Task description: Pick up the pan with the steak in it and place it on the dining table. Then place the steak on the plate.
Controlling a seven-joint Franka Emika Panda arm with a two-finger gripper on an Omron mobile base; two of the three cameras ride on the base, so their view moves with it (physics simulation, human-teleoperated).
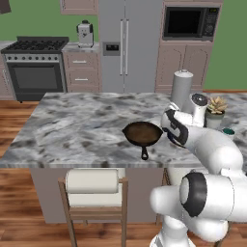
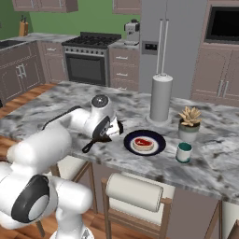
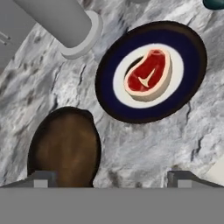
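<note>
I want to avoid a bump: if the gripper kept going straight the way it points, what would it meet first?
Probably the bare marble top of the dining table, between the empty pan and the plate holding the steak. The open gripper points down there, though depth is unclear.

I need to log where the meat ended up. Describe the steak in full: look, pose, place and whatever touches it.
The steak is a small flat slab of red raw-looking meat with a pale fat rim and a pale Y-shaped streak in the middle. It lies flat on the white centre of the round plate, which has a dark blue band, on the dining table. Only the plate touches it. The pan sits empty beside the plate, and the gripper holds nothing.
</note>
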